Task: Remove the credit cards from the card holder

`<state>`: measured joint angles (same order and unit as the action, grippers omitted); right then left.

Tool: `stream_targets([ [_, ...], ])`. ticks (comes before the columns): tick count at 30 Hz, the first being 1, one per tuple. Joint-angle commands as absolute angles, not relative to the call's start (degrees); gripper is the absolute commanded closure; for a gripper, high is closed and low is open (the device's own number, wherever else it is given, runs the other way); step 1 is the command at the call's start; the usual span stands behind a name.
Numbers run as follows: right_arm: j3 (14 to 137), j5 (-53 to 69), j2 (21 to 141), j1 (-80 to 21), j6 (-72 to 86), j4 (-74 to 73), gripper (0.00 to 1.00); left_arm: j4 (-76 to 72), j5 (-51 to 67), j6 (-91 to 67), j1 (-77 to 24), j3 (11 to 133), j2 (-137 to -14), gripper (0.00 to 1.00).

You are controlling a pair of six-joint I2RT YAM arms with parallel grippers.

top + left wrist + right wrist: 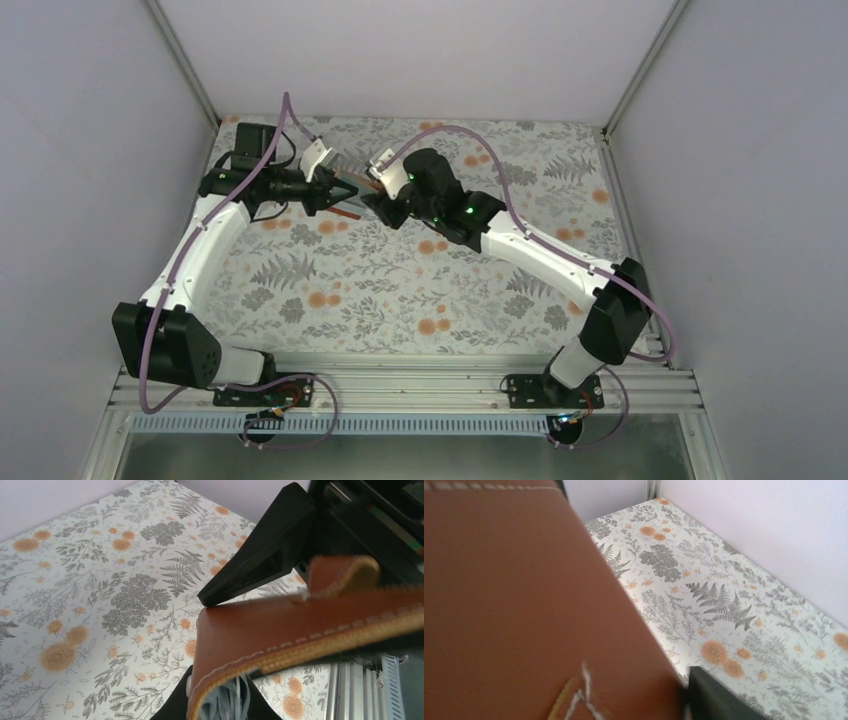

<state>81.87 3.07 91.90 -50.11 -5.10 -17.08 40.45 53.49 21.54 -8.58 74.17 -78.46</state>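
Our left claw point(338, 193) grasps the rust-brown leather bifold card holder point(300, 625) above the floral bench point(400, 290), no credit cards visibly out yet; whether our right claw point(378, 205) is clenched we cannot tell.

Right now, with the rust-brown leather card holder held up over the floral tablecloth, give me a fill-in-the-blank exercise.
1. The rust-brown leather card holder sits clamped in the left gripper, whose jaws are ___.
2. Inside, it is pale ___.
3. The floral tablecloth carries grey ferns and ___ blossoms.
Missing words: shut; blue-grey; orange.
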Motion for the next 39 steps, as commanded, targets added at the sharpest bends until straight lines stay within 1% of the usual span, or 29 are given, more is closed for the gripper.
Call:
stream_targets([
  [1,80.9,7.5,91.6,-48.4,-4.4,-13.6,0.64,41.8,57.7,25.1,-8.7,74.4,-76.4,0.98],
  [3,80.4,7.8,91.4,-48.0,-3.6,-13.4,0.91,42.2,58.4,25.9,-8.7,74.2,-76.4,0.98],
  [4,80.1,7.9,91.4,-47.7,-2.9,-13.3,0.95,42.5,58.6,26.3,-8.7,74.2,-76.4,0.98],
  [8,79.0,12.0,90.5,-44.8,0.3,-13.4,0.96,43.2,59.1,27.2,-8.7,74.6,-76.7,0.97],
  [10,78.1,15.2,89.7,-43.3,2.1,-12.9,0.96,43.2,59.1,27.2,-8.7,74.5,-76.9,0.93],
  [11,77.6,16.8,89.1,-42.6,2.9,-12.5,0.96,43.2,59.1,27.1,-8.7,74.5,-77.1,0.87],
  [12,77.0,18.3,88.5,-41.9,3.7,-12.1,0.96,43.2,59.1,27.1,-8.7,74.6,-77.3,0.76],
  [15,75.9,24.0,86.8,-39.0,6.4,-11.3,0.96,43.8,58.7,27.6,-8.7,75.3,-78.1,0.38],
  [17,75.5,28.3,86.2,-36.9,9.0,-11.0,0.96,45.4,57.9,29.1,-8.6,76.7,-78.4,0.32],
  [22,74.7,38.1,85.3,-32.3,16.1,-8.5,0.96,48.0,55.1,31.5,-8.4,79.7,-77.9,0.24],
  [27,74.1,46.3,86.1,-32.0,22.4,-2.0,0.96,45.7,56.4,28.6,-8.5,78.9,-78.4,0.23],
  [30,74.5,44.3,86.3,-33.0,22.4,-2.3,0.96,45.0,59.1,27.1,-8.5,79.0,-79.4,0.23],
  [34,74.7,44.8,86.4,-34.7,21.7,-2.1,0.96,44.5,61.9,26.2,-8.4,79.1,-80.0,0.22],
  [36,74.9,44.7,86.3,-35.2,21.0,-2.5,0.96,44.6,62.0,26.4,-8.4,79.1,-79.9,0.29],
  [39,75.1,45.4,86.1,-35.5,20.0,-2.8,0.96,44.7,62.0,27.1,-8.4,78.7,-79.2,0.49],
])
